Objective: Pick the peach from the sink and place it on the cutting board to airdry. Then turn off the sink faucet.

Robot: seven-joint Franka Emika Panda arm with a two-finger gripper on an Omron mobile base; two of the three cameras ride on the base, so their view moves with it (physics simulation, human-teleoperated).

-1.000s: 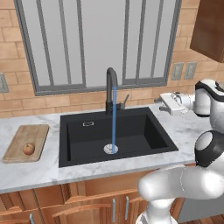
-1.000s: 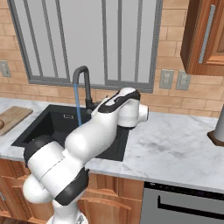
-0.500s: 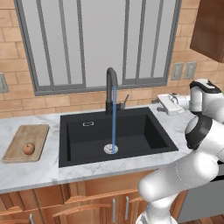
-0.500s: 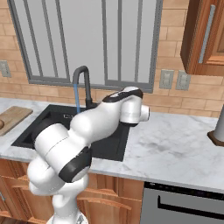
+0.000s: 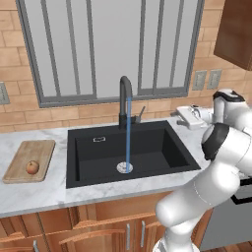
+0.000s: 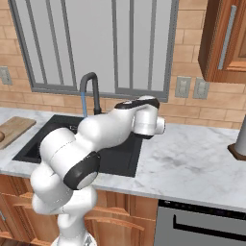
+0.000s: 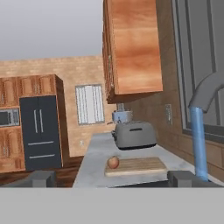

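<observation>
The peach (image 5: 32, 167) lies on the board (image 5: 29, 160) at the left edge of the left base frame, on the marble bench (image 5: 34, 194), well apart from the sink (image 5: 128, 154) in the middle of the frame. In the hand frame the peach (image 7: 113, 162) sits at the near left end of the board (image 7: 136, 166), low in the centre, with a toaster (image 7: 134, 134) behind it.

The faucet (image 5: 124, 101) stands at the back rim of the sink, its lever (image 5: 140, 113) just to the right of its base. A blue stream of water (image 5: 128, 134) falls from the spout to the drain (image 5: 124, 168). The water (image 7: 198, 143) also shows at the right of the hand frame, below the arched spout (image 7: 207, 90).

The gripper (image 5: 183, 117) is at the right of the left base frame, over the bench just beyond the sink's right back corner, level with the lever and apart from it. In the hand frame its two tips (image 7: 40, 178) stand far apart at the bottom corners, so the jaws are released and grasp nothing. In the right base frame the arm (image 6: 110, 129) arches across the sink (image 6: 33, 146), hiding the gripper.
</observation>
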